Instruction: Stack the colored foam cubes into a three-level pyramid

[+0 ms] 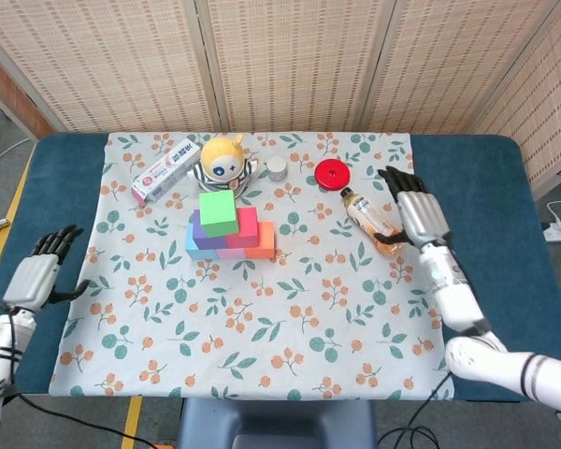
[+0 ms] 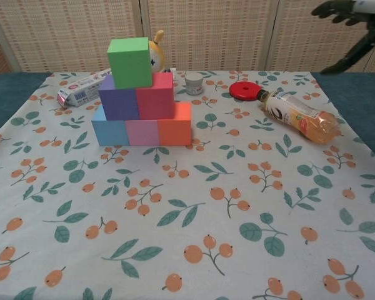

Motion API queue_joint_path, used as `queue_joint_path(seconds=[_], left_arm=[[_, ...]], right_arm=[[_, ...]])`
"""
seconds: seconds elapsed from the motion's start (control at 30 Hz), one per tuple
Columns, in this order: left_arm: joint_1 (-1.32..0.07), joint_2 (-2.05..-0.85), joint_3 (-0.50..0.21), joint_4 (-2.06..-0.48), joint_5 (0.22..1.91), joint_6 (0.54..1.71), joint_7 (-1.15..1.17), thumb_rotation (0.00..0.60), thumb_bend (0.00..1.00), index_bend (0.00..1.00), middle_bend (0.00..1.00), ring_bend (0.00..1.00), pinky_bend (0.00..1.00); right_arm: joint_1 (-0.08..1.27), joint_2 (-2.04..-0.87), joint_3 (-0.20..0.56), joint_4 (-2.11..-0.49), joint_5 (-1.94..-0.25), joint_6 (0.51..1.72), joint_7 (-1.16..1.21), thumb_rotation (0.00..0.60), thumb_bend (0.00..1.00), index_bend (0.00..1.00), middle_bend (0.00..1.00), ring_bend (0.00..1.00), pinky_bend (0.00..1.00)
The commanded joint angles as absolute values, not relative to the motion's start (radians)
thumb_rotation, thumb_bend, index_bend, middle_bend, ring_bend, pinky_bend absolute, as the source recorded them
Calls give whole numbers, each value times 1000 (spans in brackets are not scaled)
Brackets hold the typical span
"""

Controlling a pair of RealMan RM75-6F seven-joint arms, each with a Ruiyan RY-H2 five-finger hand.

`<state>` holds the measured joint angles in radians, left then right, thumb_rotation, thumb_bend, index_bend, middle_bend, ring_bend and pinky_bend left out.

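Note:
A three-level pyramid of foam cubes stands on the floral cloth. Its bottom row holds a blue cube [image 2: 108, 132], a pink cube [image 2: 141, 132] and an orange cube [image 2: 174, 130]. Above them sit a purple cube [image 2: 119, 103] and a red cube [image 2: 155, 100]. A green cube [image 2: 130, 62] [image 1: 218, 211] tops the stack. My left hand [image 1: 39, 271] hovers open at the table's left edge, far from the stack. My right hand [image 1: 417, 217] [image 2: 347, 9] is open at the right, beside the bottle, holding nothing.
A drink bottle [image 1: 372, 221] lies right of the stack. A red lid [image 1: 330, 173], a small white jar [image 1: 277, 167], a yellow-headed toy [image 1: 223, 161] and a toothpaste box [image 1: 165, 169] stand along the back of the cloth [image 1: 262, 327].

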<state>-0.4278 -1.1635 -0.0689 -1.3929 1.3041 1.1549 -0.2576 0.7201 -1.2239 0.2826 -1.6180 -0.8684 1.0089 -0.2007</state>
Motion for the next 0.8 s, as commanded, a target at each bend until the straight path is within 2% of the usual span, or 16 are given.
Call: queue_joint_path(seconds=[0.03,0.23,0.4,0.57,0.8], left_arm=[[-347,-1122,-57,-1458,1293,1266,-194,600,325,80,0,0,0],[-231,-1106,-13,-1518,1342,1409,-173,600,325,89,0,0,0],[-147,-1109,29,-1553,1405,1509,-153,600,325,89,0,0,0],[-102,-1109,65,-1589,1456,1541,-131,600,326,85,0,0,0],[-64,-1148,58,-1588,1495,1598,-69,600,324,67,0,0,0]], right_arm=[[469,-1084,132,-1725,-1167,1258,-14,600,0,0,0,0,0],[257,-1082,5,-1649,-1369,1470,182,600,0,0,0,0,0],[113,-1129,-64,-1578,-1465,1626,261,600,0,0,0,0,0],[18,-1157,-104,-1553,-1521,1717,288,600,0,0,0,0,0],[-58,-1170,-124,-1556,-1558,1764,300,600,0,0,0,0,0]])
